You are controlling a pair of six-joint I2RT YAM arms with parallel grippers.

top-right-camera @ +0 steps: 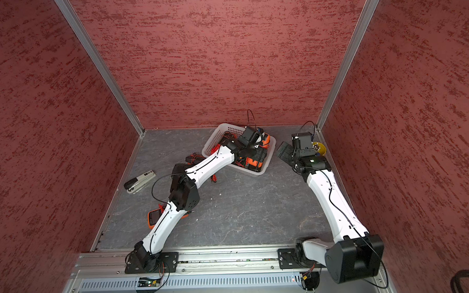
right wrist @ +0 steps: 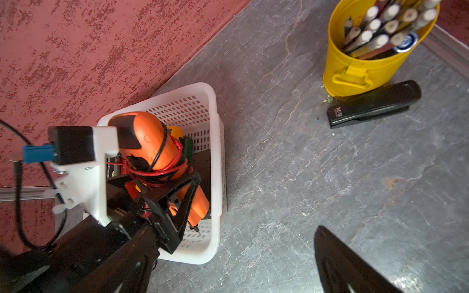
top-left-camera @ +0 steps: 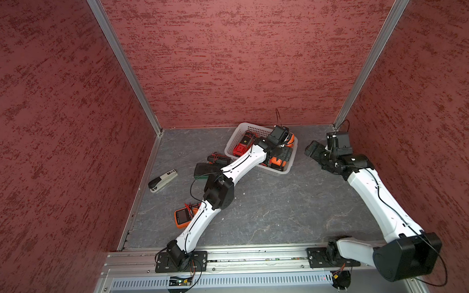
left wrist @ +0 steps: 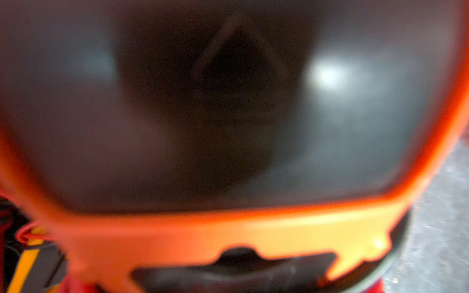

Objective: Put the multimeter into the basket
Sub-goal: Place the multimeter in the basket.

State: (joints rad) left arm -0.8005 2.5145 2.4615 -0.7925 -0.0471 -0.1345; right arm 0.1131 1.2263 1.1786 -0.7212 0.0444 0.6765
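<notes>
The white perforated basket [top-left-camera: 231, 139] [top-right-camera: 210, 140] [right wrist: 217, 162] stands at the back of the table and holds several meters. My left gripper [top-left-camera: 283, 148] [top-right-camera: 255, 150] [right wrist: 162, 182] reaches into it, its black fingers shut on either side of an orange multimeter [top-left-camera: 290, 138] [top-right-camera: 266, 138] [right wrist: 154, 142] wound with red leads. That multimeter sits tilted, one end above the rim. Blurred and very close, it fills the left wrist view [left wrist: 228, 101]. My right gripper [top-left-camera: 312, 149] [top-right-camera: 284, 150] [right wrist: 228, 261] hangs open over bare floor to the right of the basket.
Another orange multimeter [top-left-camera: 182, 217] [top-right-camera: 154, 216] lies on the table under my left forearm. A black meter with leads [top-left-camera: 219, 158] and a dark case [top-left-camera: 206, 169] lie left of the basket. A grey stapler [top-left-camera: 163, 179], a yellow pencil cup [right wrist: 375, 50] and a black stapler [right wrist: 373, 105] stand nearby.
</notes>
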